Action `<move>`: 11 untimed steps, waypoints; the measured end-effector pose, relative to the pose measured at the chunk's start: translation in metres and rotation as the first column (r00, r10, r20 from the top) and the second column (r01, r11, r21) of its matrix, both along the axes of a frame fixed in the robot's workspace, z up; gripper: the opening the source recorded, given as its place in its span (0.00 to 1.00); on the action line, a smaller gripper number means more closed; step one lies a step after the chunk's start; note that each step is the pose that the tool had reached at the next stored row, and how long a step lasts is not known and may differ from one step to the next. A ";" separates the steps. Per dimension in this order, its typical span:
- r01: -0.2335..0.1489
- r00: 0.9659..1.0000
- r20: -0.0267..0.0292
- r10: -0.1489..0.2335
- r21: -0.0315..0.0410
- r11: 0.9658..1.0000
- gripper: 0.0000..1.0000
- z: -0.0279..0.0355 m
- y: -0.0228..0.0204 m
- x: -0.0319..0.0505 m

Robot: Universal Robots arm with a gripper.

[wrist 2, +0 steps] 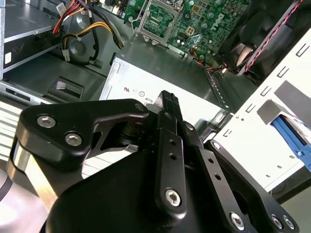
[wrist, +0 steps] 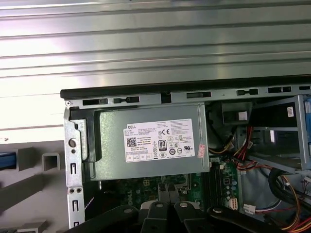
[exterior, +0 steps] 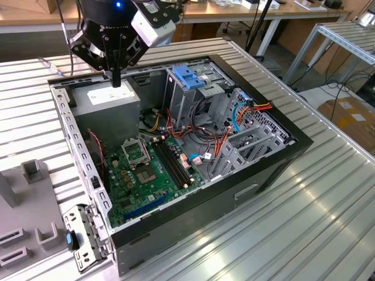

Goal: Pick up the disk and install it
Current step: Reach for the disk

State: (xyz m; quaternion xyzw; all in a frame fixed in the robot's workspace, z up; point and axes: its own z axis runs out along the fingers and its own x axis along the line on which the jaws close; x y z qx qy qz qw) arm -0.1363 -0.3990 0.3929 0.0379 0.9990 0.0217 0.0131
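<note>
Exterior view: open computer case (exterior: 176, 218) holds motherboard (exterior: 143, 170), blue-topped cage (exterior: 183, 99) and power supply (exterior: 111, 106); the gripper (exterior: 116, 85), fingers (exterior: 116, 73) together, hovers over the supply. First wrist view shows its white sticker (wrist: 163, 141).

1. An open computer case (exterior: 193, 221) sits on the ribbed metal bench (exterior: 293, 234).
2. The gripper (exterior: 116, 83) hangs over the grey power supply (exterior: 111, 105), fingers (exterior: 116, 75) pressed together, holding nothing.
3. A green motherboard (exterior: 137, 178) lies inside, near a blue-topped cage (exterior: 188, 77).
</note>
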 end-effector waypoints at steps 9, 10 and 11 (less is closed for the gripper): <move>0.000 1.000 0.000 0.000 0.000 1.000 0.11 -0.0001 0.0000 -0.0025; 0.000 1.000 0.000 0.000 0.000 1.000 0.11 -0.0001 0.0000 -0.0027; 0.000 1.000 0.000 0.000 0.000 1.000 0.11 -0.0001 0.0000 -0.0032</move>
